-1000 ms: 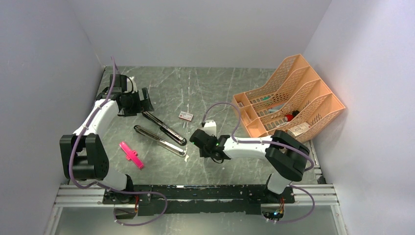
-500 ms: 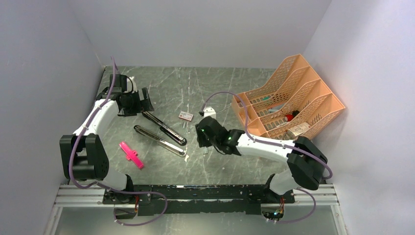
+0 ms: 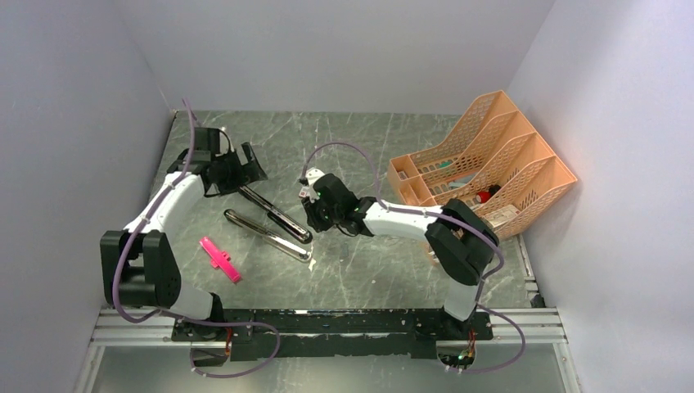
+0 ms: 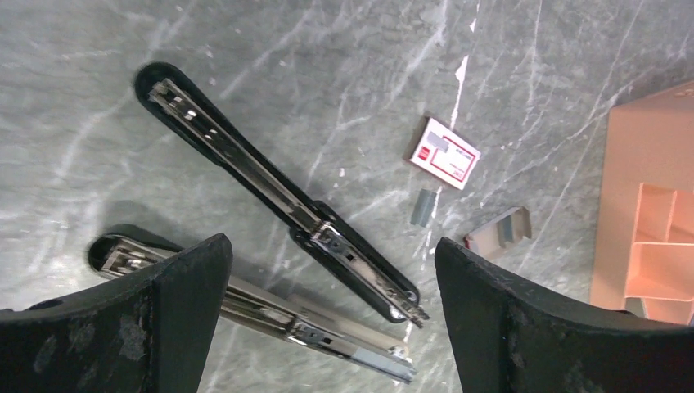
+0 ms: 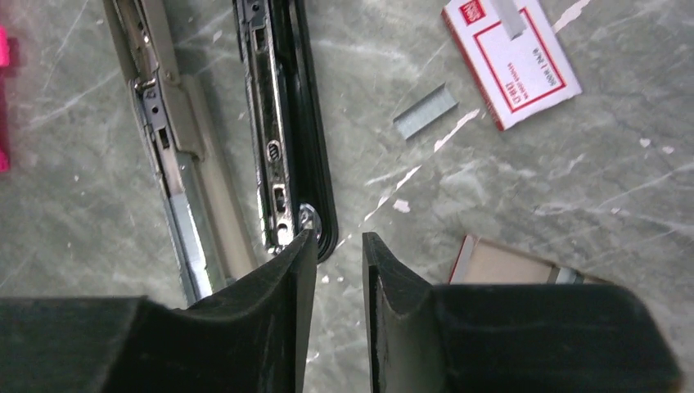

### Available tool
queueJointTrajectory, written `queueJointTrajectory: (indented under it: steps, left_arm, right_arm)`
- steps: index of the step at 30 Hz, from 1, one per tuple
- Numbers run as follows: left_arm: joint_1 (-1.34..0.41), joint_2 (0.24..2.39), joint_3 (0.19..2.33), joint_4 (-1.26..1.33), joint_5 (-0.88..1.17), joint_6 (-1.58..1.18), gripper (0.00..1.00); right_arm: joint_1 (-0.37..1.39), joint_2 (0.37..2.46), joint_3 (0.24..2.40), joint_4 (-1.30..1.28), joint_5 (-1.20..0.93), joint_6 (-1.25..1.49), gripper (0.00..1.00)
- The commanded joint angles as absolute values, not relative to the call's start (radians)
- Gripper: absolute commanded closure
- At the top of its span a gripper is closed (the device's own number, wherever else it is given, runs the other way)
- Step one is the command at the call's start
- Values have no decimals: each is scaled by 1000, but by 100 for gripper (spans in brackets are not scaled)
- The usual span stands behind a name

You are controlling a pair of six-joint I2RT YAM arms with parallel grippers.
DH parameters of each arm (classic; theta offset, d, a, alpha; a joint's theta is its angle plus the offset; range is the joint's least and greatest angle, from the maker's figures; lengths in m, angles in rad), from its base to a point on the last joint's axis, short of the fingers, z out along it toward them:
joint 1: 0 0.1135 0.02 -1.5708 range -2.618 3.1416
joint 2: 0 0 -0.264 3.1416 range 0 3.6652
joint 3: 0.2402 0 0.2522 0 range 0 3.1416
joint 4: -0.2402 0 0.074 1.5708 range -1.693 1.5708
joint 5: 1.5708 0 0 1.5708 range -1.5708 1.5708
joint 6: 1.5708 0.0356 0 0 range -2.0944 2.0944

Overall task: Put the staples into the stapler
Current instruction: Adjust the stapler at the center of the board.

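step: picking up staples point(image 5: 425, 110) beside stapler point(image 5: 286, 123) | right gripper point(image 5: 340, 241) nearly closed, empty | left gripper point(image 4: 331, 244) wide, empty | next: calls for centring over them

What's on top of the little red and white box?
A small silvery staple strip lies on the box, at one end. A second strip lies beside the box on the table, not touching it. What is inside and underneath the box is covered.

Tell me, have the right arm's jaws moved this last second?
Yes. The right jaws have swung leftward and farther from the arm bases, away from the orange file rack, and now sit beside the near end of the black stapler.
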State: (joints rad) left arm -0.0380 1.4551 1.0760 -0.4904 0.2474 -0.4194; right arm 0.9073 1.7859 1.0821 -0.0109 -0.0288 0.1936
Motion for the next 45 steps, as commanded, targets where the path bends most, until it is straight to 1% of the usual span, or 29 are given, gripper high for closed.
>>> queueJointTrajectory:
  steps: [1, 6, 18, 29, 45]
  left_arm:
    - [-93, 1477, 1031, -390, 194, -574, 2]
    - [-119, 1521, 1003, -357, 132, -641, 2]
    - [-123, 1562, 946, -333, 9, -694, 0]
    - [-130, 1704, 1000, -250, 55, -699, 1]
    - [-273, 1848, 1111, -210, 113, -660, 2]
  right_arm:
    - [894, 1811, 1118, 42, 7, 147, 71]
    - [889, 1837, 1119, 41, 33, 150, 75]
    - [890, 1914, 1120, 91, -54, 181, 79]
    - [901, 1938, 1104, 156, -107, 181, 81]
    - [963, 1906, 1054, 240, -153, 179, 81]
